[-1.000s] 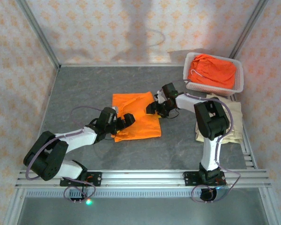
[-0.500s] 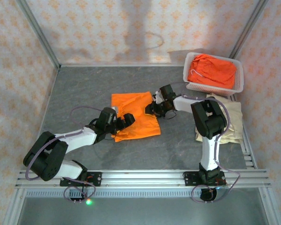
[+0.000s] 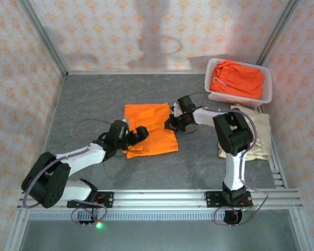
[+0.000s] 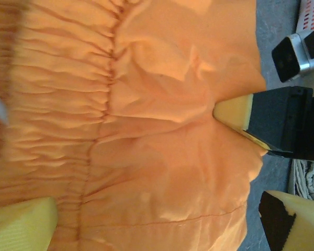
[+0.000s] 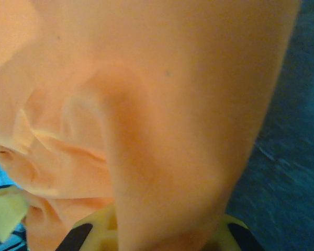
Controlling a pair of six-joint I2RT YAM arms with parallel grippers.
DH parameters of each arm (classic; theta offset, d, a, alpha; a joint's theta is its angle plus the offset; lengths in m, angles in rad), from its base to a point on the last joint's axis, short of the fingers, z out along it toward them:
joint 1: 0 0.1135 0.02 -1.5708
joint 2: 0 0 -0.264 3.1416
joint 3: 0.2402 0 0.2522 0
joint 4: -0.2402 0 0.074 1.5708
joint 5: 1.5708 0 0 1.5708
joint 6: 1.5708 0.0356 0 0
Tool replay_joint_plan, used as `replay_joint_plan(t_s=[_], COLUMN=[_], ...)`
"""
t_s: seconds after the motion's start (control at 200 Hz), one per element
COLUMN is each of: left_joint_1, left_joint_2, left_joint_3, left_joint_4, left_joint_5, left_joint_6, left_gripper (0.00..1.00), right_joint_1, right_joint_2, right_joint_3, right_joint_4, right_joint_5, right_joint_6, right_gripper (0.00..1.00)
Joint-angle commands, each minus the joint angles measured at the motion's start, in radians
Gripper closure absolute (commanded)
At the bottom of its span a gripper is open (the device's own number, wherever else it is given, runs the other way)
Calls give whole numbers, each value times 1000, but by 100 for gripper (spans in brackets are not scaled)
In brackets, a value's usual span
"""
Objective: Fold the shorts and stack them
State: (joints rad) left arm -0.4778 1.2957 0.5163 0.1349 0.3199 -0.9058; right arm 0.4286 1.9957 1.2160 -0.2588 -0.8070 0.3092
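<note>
The step in hand is the fold of the orange shorts (image 3: 149, 129), which lie spread flat at the middle of the counter (image 3: 94, 99). The right gripper (image 3: 171, 124) is clamped on the right-hand edge of the cloth; its wrist view shows the fabric bunched up over the yellow pads. The left gripper (image 3: 138, 134) stands wide apart over the near left edge and holds nothing, with the gathered cloth lying beneath its pads. In my judgement the next move calls for the right gripper alone to draw the cloth to the right, toward the beige shorts, while the left stays open and empty. The white mesh basket (image 3: 235, 98) in the far right corner holds at least one more orange pair (image 3: 239, 77) with a white drawstring, not yet folded. The beige shorts (image 3: 259, 137) lie on the counter just beside the basket, partly under the right arm, and appear to be the base of the stack.
</note>
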Motion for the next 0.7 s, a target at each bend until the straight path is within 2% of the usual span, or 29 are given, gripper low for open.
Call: replay_joint_plan(t_s=[0.0,0.19,0.38,0.555,0.696], left_joint_1=[3,4,4,5,5], left_joint_2=[-67,-150,-156,-130,-118], left_joint_3=[34,53,56,53,47], left_joint_4=[-115,-160,-164,-135,-116], left_joint_5=[-75,-108,-105,-89,-81], left_joint_6=[55,89,98,94,89], left_gripper=[0,0,0,0,0], right_joint_1=[3,-8,-32,-61,-107], right_joint_2=[-110,-189,-224,-245,-250], right_joint_3=[74,174,257,300,311], right_joint_4=[-237,-546,-794,-931,-972], right_joint_5=[170,453,755,1059,1189], right_joint_6=[-127,-239,-310,-341,-355], right_gripper=[100,100,100,100,100])
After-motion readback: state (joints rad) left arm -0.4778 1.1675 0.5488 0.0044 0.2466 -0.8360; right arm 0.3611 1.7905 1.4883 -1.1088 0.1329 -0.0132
